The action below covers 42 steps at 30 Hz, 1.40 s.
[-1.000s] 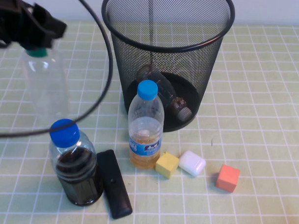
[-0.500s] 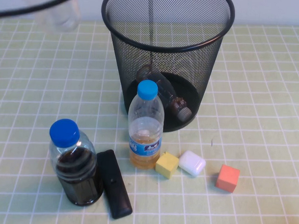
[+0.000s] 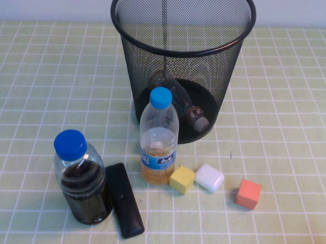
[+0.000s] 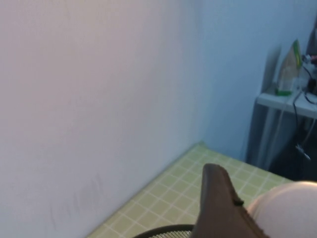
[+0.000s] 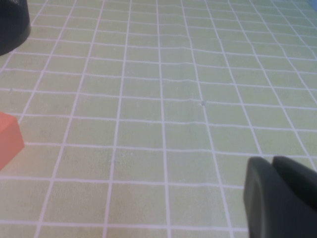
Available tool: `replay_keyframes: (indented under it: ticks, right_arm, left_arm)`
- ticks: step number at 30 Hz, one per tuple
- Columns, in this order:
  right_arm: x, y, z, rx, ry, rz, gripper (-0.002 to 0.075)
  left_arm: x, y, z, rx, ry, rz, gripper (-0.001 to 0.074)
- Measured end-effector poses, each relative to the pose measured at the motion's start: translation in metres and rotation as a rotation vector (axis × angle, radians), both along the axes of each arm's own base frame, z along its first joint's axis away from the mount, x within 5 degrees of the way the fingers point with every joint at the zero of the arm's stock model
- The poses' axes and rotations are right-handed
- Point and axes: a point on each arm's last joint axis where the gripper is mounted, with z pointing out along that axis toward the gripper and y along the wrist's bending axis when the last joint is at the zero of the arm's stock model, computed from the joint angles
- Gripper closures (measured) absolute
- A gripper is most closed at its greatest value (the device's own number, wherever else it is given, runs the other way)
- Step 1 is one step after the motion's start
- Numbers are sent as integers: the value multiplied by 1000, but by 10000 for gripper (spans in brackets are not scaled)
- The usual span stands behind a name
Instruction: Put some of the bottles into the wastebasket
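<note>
One small clear plastic bottle (image 3: 180,105) lies in the black wire-mesh wastebasket (image 3: 182,27); the left gripper (image 4: 240,201), above its rim, grasps another pale bottle (image 4: 292,210); the right gripper (image 5: 273,166) fingers are clenched over the counter (image 5: 158,99).

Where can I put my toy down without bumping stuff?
Bare table left of the wastebasket and right of the orange block. Crowded in front: orange-liquid bottle, dark-liquid bottle, remote, yellow block, white case. Left gripper up above its rim; right gripper over bare table.
</note>
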Motion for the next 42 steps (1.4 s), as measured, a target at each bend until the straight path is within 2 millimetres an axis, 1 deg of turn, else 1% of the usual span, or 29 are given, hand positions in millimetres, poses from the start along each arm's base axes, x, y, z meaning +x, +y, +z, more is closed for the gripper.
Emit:
replay_keyframes:
  ticks: [4, 6, 8, 10, 13, 16, 19, 21, 23, 25, 27, 29, 30, 32, 33, 35, 36, 37, 39, 42]
  right_arm:
    - [0, 0, 0, 0, 0, 0, 734]
    - [0, 0, 0, 0, 0, 0, 734]
    - [0, 0, 0, 0, 0, 0, 734]
    - [0, 0, 0, 0, 0, 0, 734]
    - [0, 0, 0, 0, 0, 0, 734]
    - [0, 0, 0, 0, 0, 0, 734]
    - [0, 0, 0, 0, 0, 0, 734]
    - [0, 0, 0, 0, 0, 0, 734]
    - [0, 0, 0, 0, 0, 0, 734]
    - [0, 0, 0, 0, 0, 0, 734]
    - [0, 0, 0, 0, 0, 0, 734]
    - [0, 0, 0, 0, 0, 0, 734]
    - [0, 0, 0, 0, 0, 0, 734]
    - [0, 0, 0, 0, 0, 0, 734]
    - [0, 0, 0, 0, 0, 0, 734]
    - [0, 0, 0, 0, 0, 0, 734]
    - [0, 0, 0, 0, 0, 0, 734]
    - [0, 0, 0, 0, 0, 0, 734]
    - [0, 0, 0, 0, 0, 0, 734]
    - [0, 0, 0, 0, 0, 0, 734]
  left_arm:
    - [31, -38, -44, 65, 68, -66, 407]
    - [44, -51, -65, 110, 98, -72, 407]
    - [58, -60, -86, 155, 134, -65, 407]
    - [70, -63, -105, 188, 185, -48, 407]
    - [83, -66, -130, 253, 254, -27, 407]
    - [90, -67, -152, 330, 313, -35, 407]
    - [94, -67, -167, 389, 352, -40, 407]
    - [96, -66, -172, 415, 361, -30, 402]
    - [97, -66, -172, 404, 376, -11, 352]
    - [98, -66, -170, 371, 399, 15, 263]
    - [97, -65, -166, 348, 414, 34, 215]
    - [92, -63, -158, 324, 427, 47, 202]
    - [89, -61, -153, 312, 441, 54, 211]
    - [80, -58, -140, 295, 453, 60, 270]
    - [74, -55, -131, 289, 448, 60, 325]
    - [60, -50, -113, 278, 423, 57, 458]
    - [52, -47, -101, 270, 402, 56, 542]
    - [42, -43, -88, 264, 372, 53, 610]
    - [21, -33, -62, 261, 300, 52, 677]
    - [-15, -15, -27, 275, 208, 70, 720]
